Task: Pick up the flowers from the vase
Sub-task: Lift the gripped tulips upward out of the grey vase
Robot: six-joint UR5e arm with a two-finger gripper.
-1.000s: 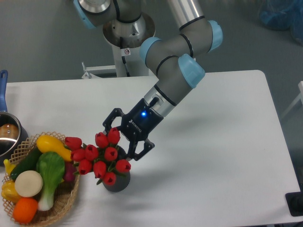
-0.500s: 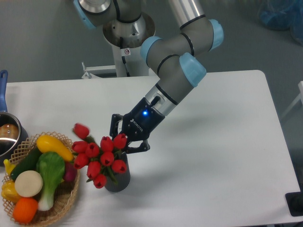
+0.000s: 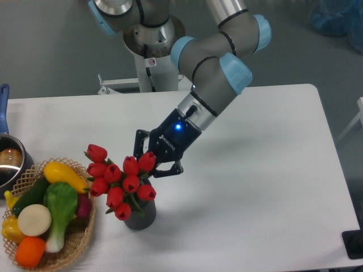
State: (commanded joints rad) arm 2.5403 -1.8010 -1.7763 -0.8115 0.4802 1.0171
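hand point(image 3: 152, 164) closed on flowers point(image 3: 121, 182) at right side of bunch | stems in vase point(image 3: 141, 214) mouth | vase upright on surface point(image 3: 255, 170), right of basket point(image 3: 74, 241)

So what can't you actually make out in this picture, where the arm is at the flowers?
One camera view only:
- Stems of the flowers: hidden by the buds and the vase.
- Gripper grip: the buds cover where the fingers meet the stems, so whether they are clamped is unclear.
- Vase mouth: covered by the bunch.
- Pot: cut off by the left edge.
- Basket: its bottom is cut off by the frame's lower edge.
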